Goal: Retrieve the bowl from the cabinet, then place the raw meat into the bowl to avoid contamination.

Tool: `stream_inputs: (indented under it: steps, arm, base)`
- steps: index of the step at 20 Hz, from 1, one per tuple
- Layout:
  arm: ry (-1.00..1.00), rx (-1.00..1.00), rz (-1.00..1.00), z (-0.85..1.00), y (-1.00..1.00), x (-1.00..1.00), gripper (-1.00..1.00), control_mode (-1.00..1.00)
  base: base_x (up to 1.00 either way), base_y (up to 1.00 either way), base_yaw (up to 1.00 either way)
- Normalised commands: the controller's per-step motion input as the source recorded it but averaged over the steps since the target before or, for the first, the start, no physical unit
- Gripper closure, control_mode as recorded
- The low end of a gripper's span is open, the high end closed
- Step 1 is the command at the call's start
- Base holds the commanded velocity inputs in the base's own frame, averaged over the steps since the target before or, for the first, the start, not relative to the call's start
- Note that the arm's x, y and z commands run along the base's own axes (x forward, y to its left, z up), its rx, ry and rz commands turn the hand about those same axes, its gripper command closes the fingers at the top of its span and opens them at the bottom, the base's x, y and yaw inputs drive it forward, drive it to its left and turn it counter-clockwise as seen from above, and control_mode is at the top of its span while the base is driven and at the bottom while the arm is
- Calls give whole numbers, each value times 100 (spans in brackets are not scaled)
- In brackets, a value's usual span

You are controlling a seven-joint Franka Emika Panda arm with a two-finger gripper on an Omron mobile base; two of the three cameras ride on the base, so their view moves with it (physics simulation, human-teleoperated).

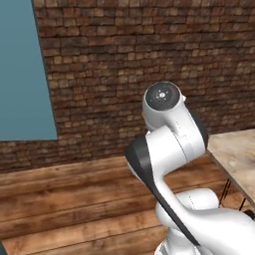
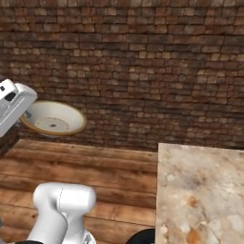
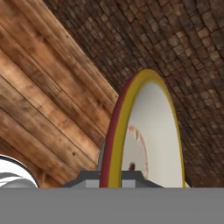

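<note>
Holding the bowl by its rim, the hand is closing both fingers on the edge, seen edge-on in the hand view. Bowl is hanging in the air over the wooden floor, near the brick wall, left of the marble table.

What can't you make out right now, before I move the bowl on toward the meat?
- Gripper: in the right base view it is cut off by the left edge beside the bowl.
- Marble counter: cut off by the right and bottom edges of the right base view.
- Teal panel: cut off by the left edge of the left base view.
</note>
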Motion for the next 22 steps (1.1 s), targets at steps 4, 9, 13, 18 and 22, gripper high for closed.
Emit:
stream_inputs:
  steps: [4,9,13,18,22]
  arm:
    - [0,0,0,0,0,0,100,100]
    - [0,0,0,0,0,0,100,100]
    - [0,0,0,0,0,0,100,100]
    - [0,0,0,0,0,0,100,100]
    - [0,0,0,0,0,0,100,100]
  base:
    - [63,-5,-9]
    - [76,12,-4]
    - [83,0,0]
    - [78,0,0]
    - [73,0,-1]
